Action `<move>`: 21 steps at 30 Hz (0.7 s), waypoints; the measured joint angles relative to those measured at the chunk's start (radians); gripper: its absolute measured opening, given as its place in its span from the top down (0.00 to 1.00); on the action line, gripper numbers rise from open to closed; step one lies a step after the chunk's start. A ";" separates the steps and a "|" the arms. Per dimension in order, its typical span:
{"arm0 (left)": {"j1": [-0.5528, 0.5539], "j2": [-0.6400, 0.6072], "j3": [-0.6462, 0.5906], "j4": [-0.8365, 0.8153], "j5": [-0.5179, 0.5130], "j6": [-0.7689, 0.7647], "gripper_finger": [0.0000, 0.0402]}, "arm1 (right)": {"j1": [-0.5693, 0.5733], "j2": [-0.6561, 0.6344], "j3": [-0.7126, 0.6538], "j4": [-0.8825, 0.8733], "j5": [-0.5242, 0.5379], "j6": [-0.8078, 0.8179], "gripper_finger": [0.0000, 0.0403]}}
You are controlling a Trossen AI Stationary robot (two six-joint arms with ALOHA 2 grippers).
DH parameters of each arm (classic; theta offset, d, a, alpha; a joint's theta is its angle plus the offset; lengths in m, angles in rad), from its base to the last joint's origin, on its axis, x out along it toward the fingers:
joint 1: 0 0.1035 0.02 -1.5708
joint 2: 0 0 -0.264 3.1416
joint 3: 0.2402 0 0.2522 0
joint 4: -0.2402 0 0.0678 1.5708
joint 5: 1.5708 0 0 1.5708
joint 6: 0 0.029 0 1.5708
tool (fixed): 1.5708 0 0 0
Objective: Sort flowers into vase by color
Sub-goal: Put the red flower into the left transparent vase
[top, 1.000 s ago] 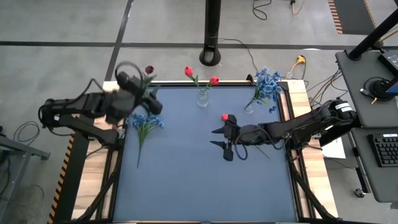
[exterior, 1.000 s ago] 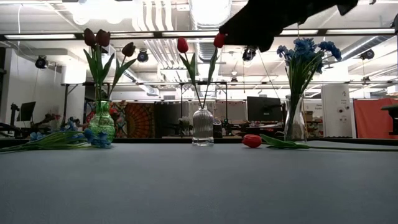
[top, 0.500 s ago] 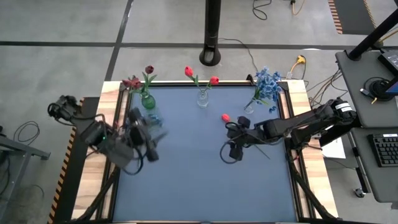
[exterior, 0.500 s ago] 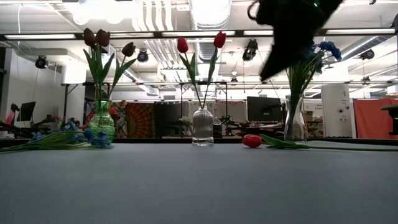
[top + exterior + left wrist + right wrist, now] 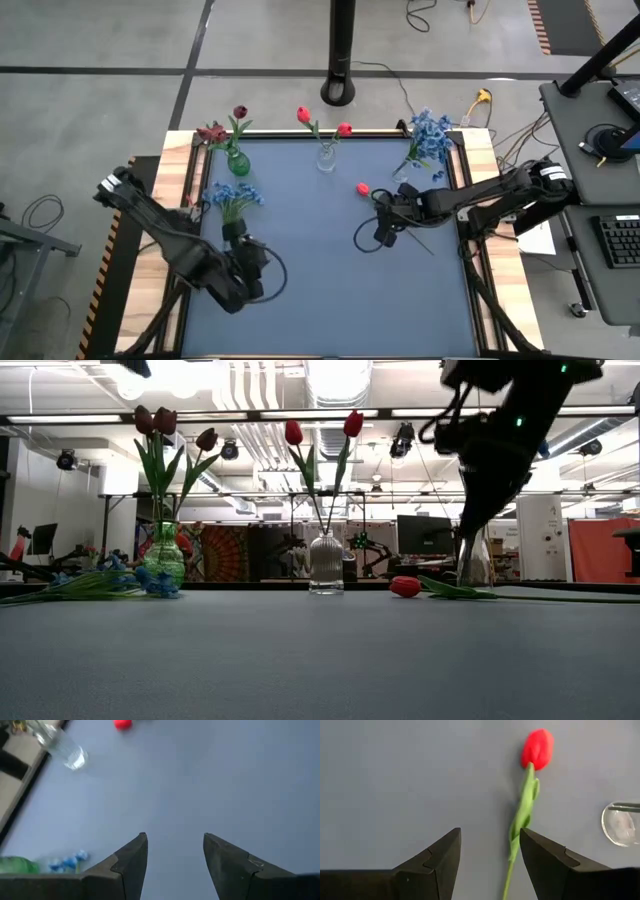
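I am hovering the right claw [image 5: 383, 237] above the red tulip [image 5: 528, 800] lying on the worktop [image 5: 330, 300], its fingers half open and holding nothing. In the right wrist view the stem is running between the two fingers, nearer one of them, so I judge the claw is lined up to come down on the stem below the bud. That tulip belongs, by colour, in the clear middle vase [image 5: 327, 157] at the far edge, where two red tulips are already standing.

The left claw [image 5: 175, 852] is hanging over the near left part of the worktop, also half open and empty. The loose blue bunch [image 5: 232, 199] is lying flat near the green vase [image 5: 237, 162], which is holding the maroon blooms; I read the blue bunch as meant for the clear vase at the far right [image 5: 401, 172], where blue flowers already stand.

From above, the left claw is hard to tell from the dark arm and cable around it. In the low view the right arm is covering much of the blue vase, and the tulip's stem is running out of the right wrist view.
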State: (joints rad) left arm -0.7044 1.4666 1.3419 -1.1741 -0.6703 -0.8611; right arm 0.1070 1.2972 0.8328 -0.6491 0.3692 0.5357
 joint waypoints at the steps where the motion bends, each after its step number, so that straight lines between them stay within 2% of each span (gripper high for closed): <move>1: 0.000 0.022 -0.007 0.007 0.007 -0.004 0.56 | -0.014 0.000 -0.016 0.018 0.000 -0.005 0.51; 6: 0.000 0.121 -0.055 0.112 0.008 0.020 0.56 | -0.059 0.000 -0.091 0.140 0.001 -0.042 0.51; 10: 0.000 0.179 -0.107 0.257 0.004 0.089 0.56 | -0.071 0.000 -0.149 0.269 0.026 -0.083 0.51; 13: 0.008 0.201 -0.168 0.438 0.003 0.178 0.56 | -0.089 0.004 -0.185 0.335 0.036 -0.085 0.51; 16: 0.024 0.203 -0.257 0.718 0.003 0.310 0.56 | -0.107 0.022 -0.213 0.359 0.036 -0.084 0.51; 19: 0.044 0.202 -0.351 0.973 0.032 0.447 0.56 | -0.125 0.060 -0.224 0.380 0.035 -0.088 0.51; 21: 0.063 0.198 -0.401 1.076 0.057 0.477 0.56 | -0.135 0.089 -0.225 0.382 0.035 -0.092 0.51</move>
State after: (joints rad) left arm -0.6414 1.6650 0.9409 -0.0979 -0.6129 -0.3842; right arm -0.0282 1.3864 0.6075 -0.2669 0.4042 0.4438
